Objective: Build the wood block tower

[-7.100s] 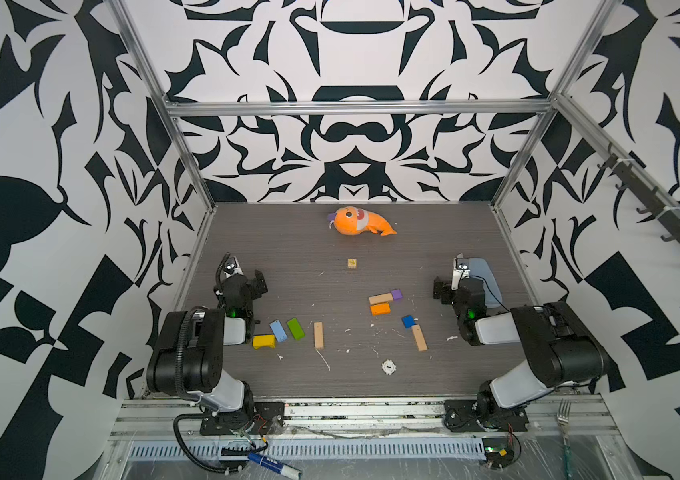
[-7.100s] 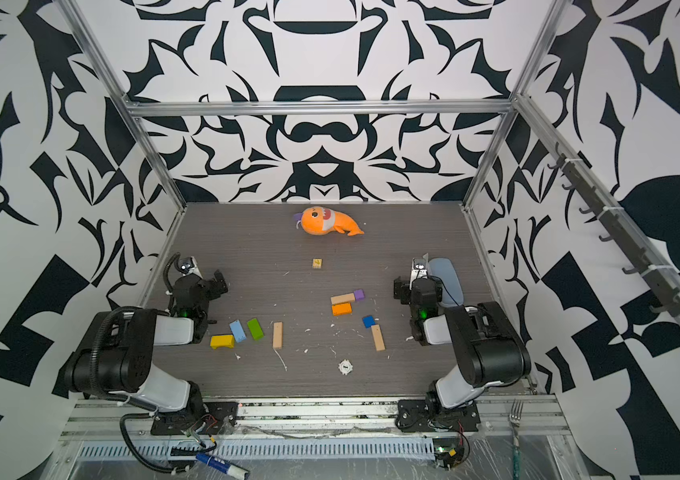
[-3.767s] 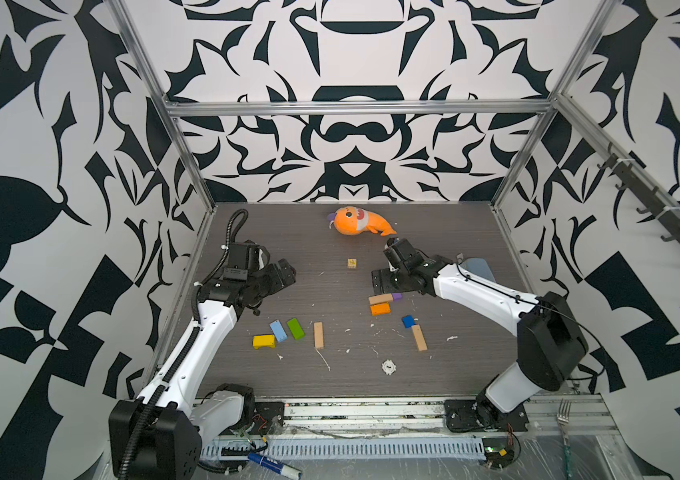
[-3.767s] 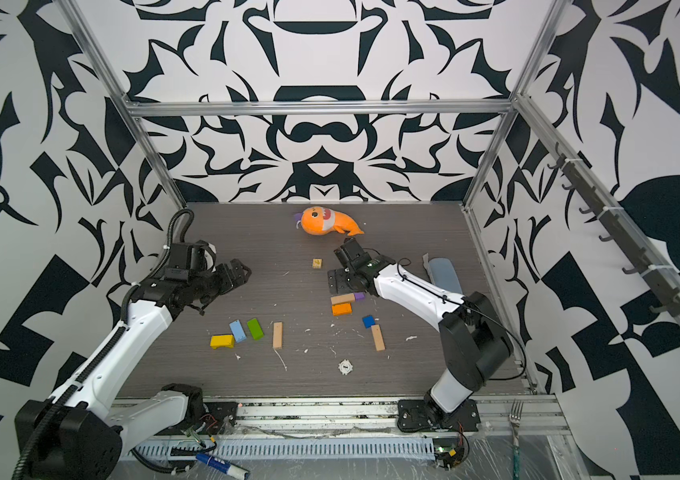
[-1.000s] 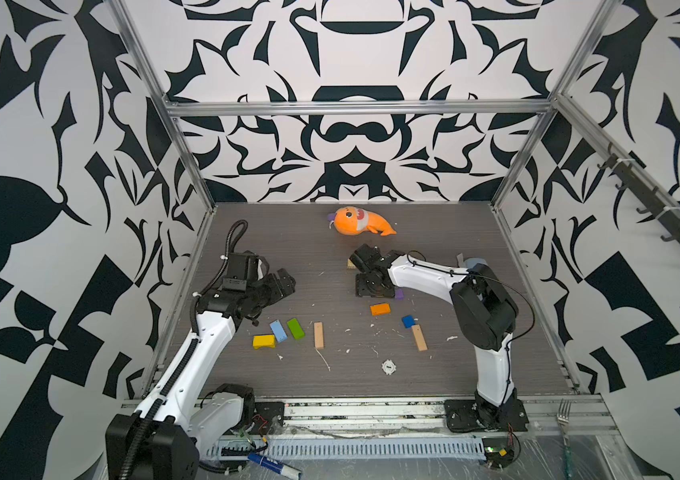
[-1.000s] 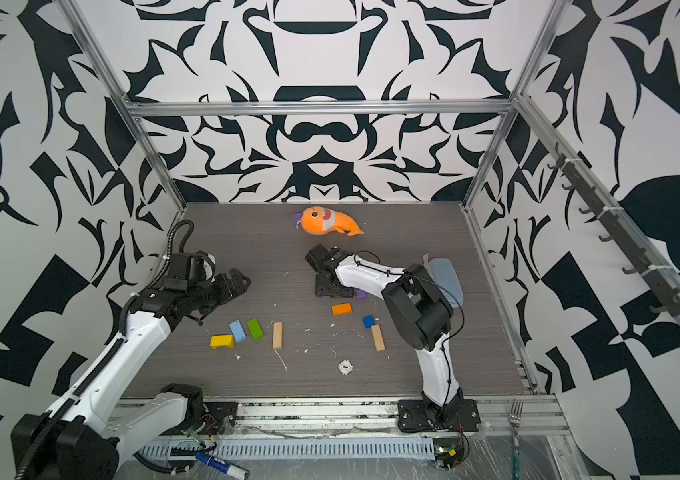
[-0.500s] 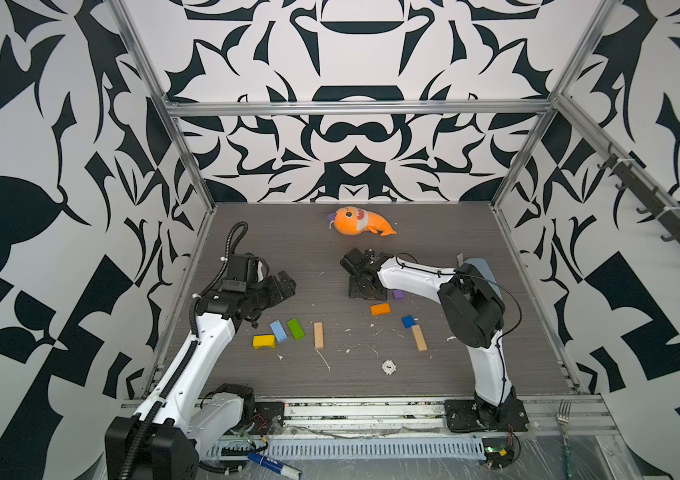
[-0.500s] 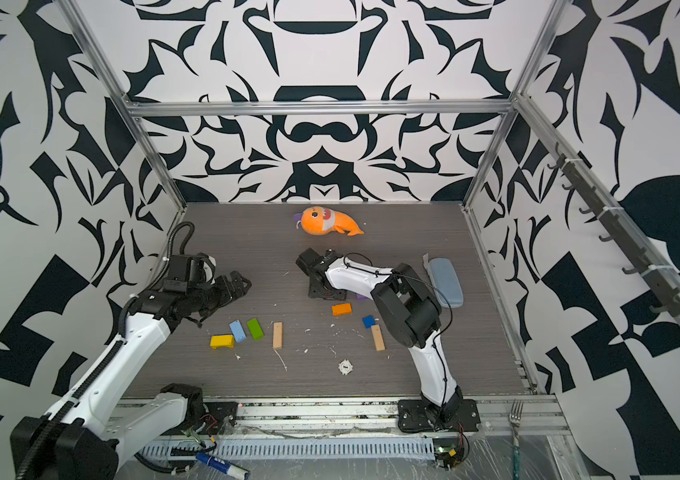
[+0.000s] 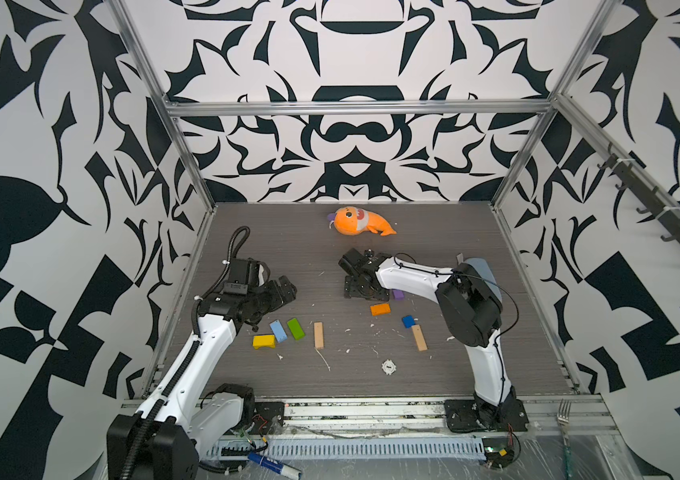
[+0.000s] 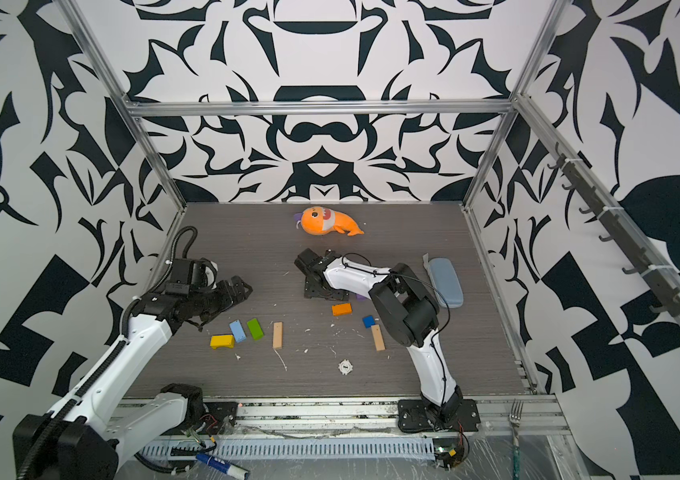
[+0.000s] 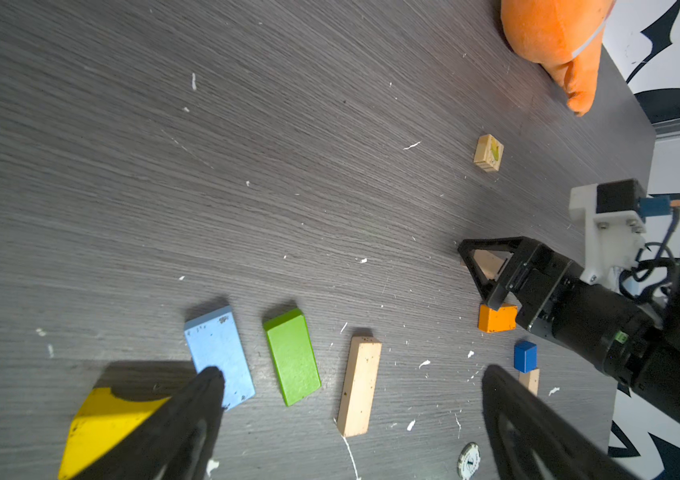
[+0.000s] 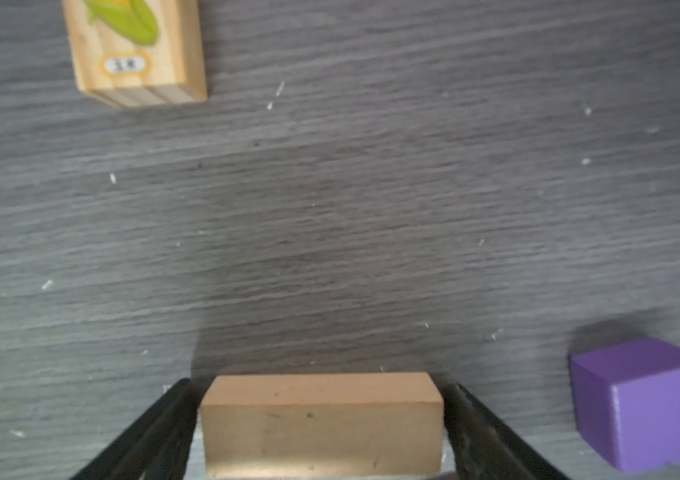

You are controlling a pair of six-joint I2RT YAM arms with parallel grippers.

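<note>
Near mid-frame in both top views, the right gripper (image 9: pixel 361 291) straddles a tan bar (image 12: pixel 321 424); whether it clamps cannot be told. Left of centre, the left gripper (image 9: pixel 286 293) gapes near the light-blue brick (image 9: pixel 278 331).

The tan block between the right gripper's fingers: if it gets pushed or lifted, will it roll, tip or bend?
The tan block looks like solid wood with flat faces and square edges, so it should stay stiff and slide rather than roll. It looks wider than tall between the fingers of the right gripper, so tipping seems unlikely.
</note>
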